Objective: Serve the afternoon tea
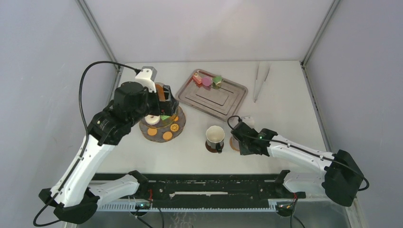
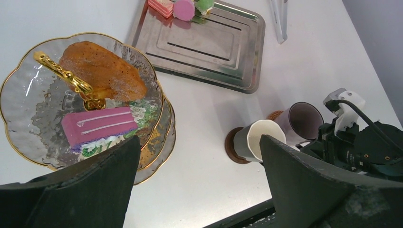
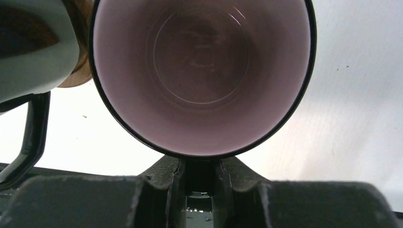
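Observation:
The three-tier glass stand with its gold pole stands left of centre. Its top tier holds a brown cake and a pink slice. Lower tiers hold orange cookies and a white ring donut. My left gripper hovers over the stand, open and empty. Three small cakes lie on the steel tray. A white cup sits on a brown coaster. My right gripper is shut on the handle of a purple cup.
The rectangular steel tray lies at the back centre, with long metal tongs to its right. A second brown coaster shows beside my right gripper. The white cup's black handle is close to the left of my right gripper.

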`<action>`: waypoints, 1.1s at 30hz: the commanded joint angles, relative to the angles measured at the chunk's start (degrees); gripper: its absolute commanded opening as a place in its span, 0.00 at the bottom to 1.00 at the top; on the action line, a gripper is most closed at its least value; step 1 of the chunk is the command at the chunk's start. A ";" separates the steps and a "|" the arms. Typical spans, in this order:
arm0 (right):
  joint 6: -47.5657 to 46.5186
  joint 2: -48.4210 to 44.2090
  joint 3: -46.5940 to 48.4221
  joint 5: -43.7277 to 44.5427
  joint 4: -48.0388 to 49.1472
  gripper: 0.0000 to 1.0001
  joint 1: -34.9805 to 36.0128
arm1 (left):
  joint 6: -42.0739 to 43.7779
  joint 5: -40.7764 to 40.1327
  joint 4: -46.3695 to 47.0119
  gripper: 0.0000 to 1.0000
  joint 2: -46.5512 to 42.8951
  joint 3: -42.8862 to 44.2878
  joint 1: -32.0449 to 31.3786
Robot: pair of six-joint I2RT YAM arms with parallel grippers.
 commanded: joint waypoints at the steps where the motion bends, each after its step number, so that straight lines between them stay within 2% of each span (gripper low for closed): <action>1: 1.74 -1.21 -0.04 1.49 5.47 0.00 0.51 | 1.01 1.37 1.58 1.00 0.47 3.35 0.31; 7: 2.32 -1.12 -1.93 -0.13 6.35 0.00 0.55 | 0.93 1.37 1.78 1.00 1.21 3.44 0.32; 8: 2.44 -1.42 -1.96 -0.18 6.13 0.07 0.91 | 0.97 1.47 1.66 1.00 1.42 3.63 0.33; 10: 2.76 -2.97 -1.85 0.01 5.67 0.31 1.69 | 0.87 1.37 1.39 1.00 1.68 4.03 0.33; 13: 2.06 -6.92 -0.68 -0.20 4.63 0.58 2.34 | 0.37 1.23 1.08 1.00 2.07 4.94 0.29; 18: -1.50 -13.52 7.02 3.35 -1.52 0.81 0.93 | 0.58 3.63 0.26 1.00 5.46 11.77 0.33; 19: -2.25 -14.33 9.26 4.02 -2.73 0.93 -0.65 | 0.80 3.32 0.26 1.00 6.12 13.06 0.33; 20: -3.68 -14.69 12.84 4.19 -3.71 0.99 -2.90 | 0.99 2.87 0.12 1.00 7.09 14.24 0.32; 22: -5.69 -14.53 18.87 4.45 -5.35 1.00 -9.34 | 0.70 1.35 -0.37 1.00 8.59 17.04 0.33; 26: -10.32 -12.90 28.91 4.90 -3.72 1.00 -24.38 | -1.88 -7.58 -1.24 1.00 10.53 23.17 0.28; 30: -12.88 -10.71 39.28 5.47 -1.93 1.00 -32.34 | 1.42 -13.92 -1.63 1.00 11.09 30.82 0.54; 33: -14.62 -9.38 44.46 7.47 -0.60 1.00 -35.82 | 5.48 -13.28 2.43 1.00 8.78 30.03 1.77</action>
